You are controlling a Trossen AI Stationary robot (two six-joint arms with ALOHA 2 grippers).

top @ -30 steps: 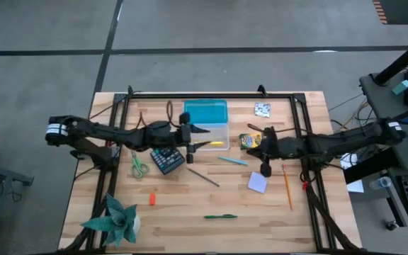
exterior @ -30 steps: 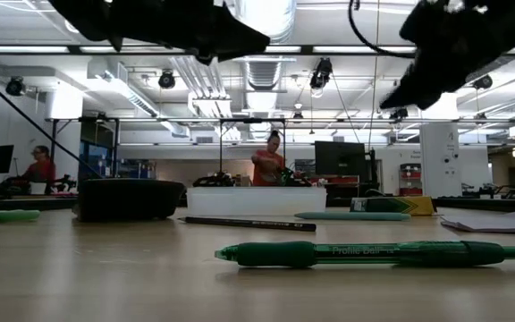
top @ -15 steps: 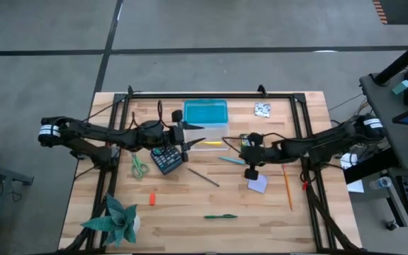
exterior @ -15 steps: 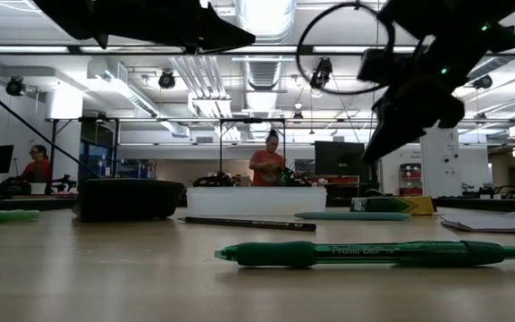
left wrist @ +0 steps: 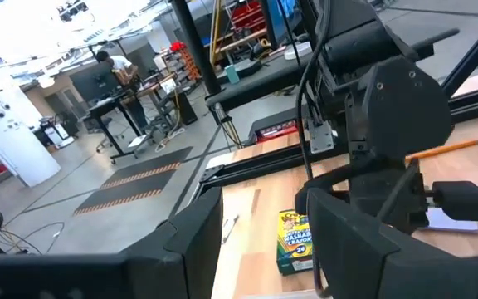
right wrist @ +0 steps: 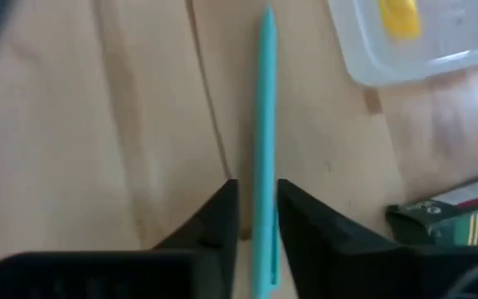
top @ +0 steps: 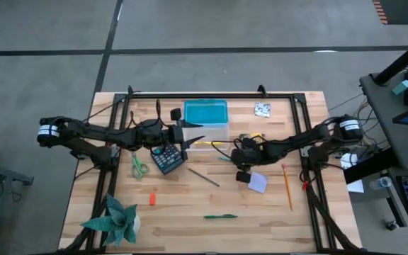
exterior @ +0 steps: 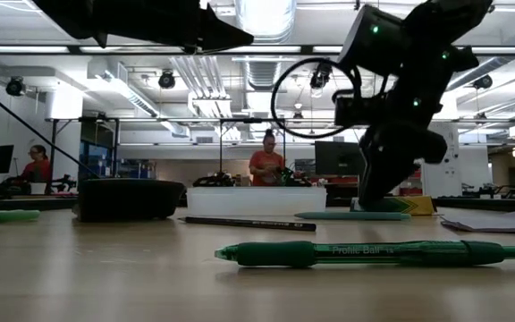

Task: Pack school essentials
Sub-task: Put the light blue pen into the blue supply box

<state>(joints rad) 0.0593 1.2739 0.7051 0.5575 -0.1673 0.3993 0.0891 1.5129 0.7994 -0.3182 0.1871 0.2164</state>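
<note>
My right gripper (top: pixel 236 161) is low over the table, open, with a finger on each side of the teal pen (right wrist: pixel 264 124), which lies flat on the wood (exterior: pixel 329 216). A sliver of wood shows between one finger and the pen. My left gripper (top: pixel 190 136) hovers open and empty at the left end of the clear box (top: pixel 214 134). A yellow piece (right wrist: pixel 401 17) lies inside that box. The crayon pack (left wrist: pixel 295 241) lies flat beside the box, next to my right arm.
Teal lid (top: pixel 205 112) beyond the box. Calculator (top: pixel 167 159), green scissors (top: pixel 139 164), orange eraser (top: pixel 151 199) on the left. Dark pencil (top: pixel 202 176), green pen (top: pixel 220 216), lavender pad (top: pixel 258 182), orange pencil (top: pixel 287 185) nearer. Plant (top: pixel 119 218) at the near left corner.
My right gripper has travelled toward the table's left and come down from high above until its fingers straddle the teal pen. My left arm drew back a little toward the table's left, then held still. No object has moved.
</note>
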